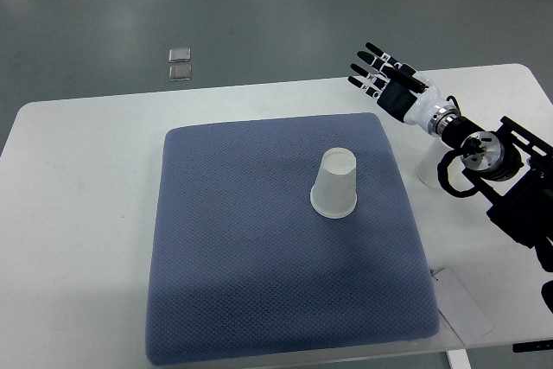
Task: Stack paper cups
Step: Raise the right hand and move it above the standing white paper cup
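A white paper cup [334, 184] stands mouth down near the middle of the blue mat [259, 257]. Another white cup [425, 170] sits on the bare table just off the mat's right edge, mostly hidden under my right forearm. My right hand [380, 75] hovers above the mat's far right corner, up and to the right of the middle cup. Its fingers are spread and hold nothing. The left arm does not show.
The mat lies on a white table [78, 213] whose far edge runs just behind my hand. A white sheet of paper [462, 304] lies at the mat's near right corner. Two small clear squares [180, 65] rest on the floor beyond the table.
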Available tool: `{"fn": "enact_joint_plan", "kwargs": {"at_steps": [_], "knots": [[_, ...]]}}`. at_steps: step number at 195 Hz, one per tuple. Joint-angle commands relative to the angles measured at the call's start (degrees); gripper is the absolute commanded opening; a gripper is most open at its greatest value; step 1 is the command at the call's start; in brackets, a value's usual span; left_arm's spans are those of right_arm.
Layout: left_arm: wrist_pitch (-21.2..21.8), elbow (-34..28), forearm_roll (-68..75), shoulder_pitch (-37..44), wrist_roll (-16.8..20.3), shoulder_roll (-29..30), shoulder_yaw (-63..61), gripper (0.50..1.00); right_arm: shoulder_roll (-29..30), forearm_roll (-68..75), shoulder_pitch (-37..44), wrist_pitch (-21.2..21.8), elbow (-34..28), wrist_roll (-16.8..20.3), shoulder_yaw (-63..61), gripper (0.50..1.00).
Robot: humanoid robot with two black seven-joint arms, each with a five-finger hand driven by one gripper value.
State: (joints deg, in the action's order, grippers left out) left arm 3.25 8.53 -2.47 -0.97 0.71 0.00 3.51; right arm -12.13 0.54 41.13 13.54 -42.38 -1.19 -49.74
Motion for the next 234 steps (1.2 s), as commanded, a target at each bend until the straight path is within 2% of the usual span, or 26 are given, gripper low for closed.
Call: {"fn": "enact_joint_plan", "kwargs": {"at_steps": [1, 61, 121, 149, 185, 195, 196, 206, 215, 216, 234], "knots": [[0.0, 0.0, 0.0, 0.0, 0.1, 0.0, 0.0, 1.0, 0.0, 0.0, 0.0, 0.0, -0.1, 0.0, 0.0, 0.915], [0.0, -0.4, -0.1, 0.0, 0.1, 0.0, 0.0, 1.0, -0.1, 0.0, 0.0, 0.3, -0.2, 0.0, 0.6, 0.915], [0.0, -0.4, -0.1, 0.0, 0.1, 0.0, 0.0, 1.0, -1.7, -7.2, 1.3, 4.3, -0.4, 0.4, 1.2, 0.915], [0.0, -0.4, -0.1, 0.0, 0.1, 0.0, 0.0, 1.0, -5.6, -11.9, 5.0, 6.6, -0.5, 0.7, 7.0, 0.915], [0.0, -0.4, -0.1, 0.0, 0.1, 0.0, 0.0, 1.0, -14.1, -19.4, 15.4, 10.0, -1.5, 3.6, 26.1, 0.915], [0.0, -0.4, -0.1, 0.0, 0.1, 0.0, 0.0, 1.0, -14.2, -19.4, 15.4, 10.0, -1.5, 3.6, 26.1, 0.915], [0.0, -0.4, -0.1, 0.0, 0.0, 0.0, 0.0, 1.0, -16.7, -22.8, 18.9, 11.7, -1.7, 4.2, 31.3, 0.915], [0.0, -0.4, -0.1, 0.0, 0.1, 0.0, 0.0, 1.0, -18.8, -26.0, 22.9, 13.7, -2.2, 4.8, 36.2, 0.915], [0.0, -0.4, -0.1, 0.0, 0.1, 0.0, 0.0, 1.0, -18.8, -26.0, 22.9, 13.7, -2.2, 4.8, 36.2, 0.915], [0.0, -0.4, -0.1, 0.0, 0.1, 0.0, 0.0, 1.0, -20.9, -29.2, 26.9, 16.1, -3.1, 6.3, 40.8, 0.915], [0.0, -0.4, -0.1, 0.0, 0.0, 0.0, 0.0, 1.0, -24.5, -35.9, 35.9, 21.0, -4.9, 8.1, 48.7, 0.915]]}}
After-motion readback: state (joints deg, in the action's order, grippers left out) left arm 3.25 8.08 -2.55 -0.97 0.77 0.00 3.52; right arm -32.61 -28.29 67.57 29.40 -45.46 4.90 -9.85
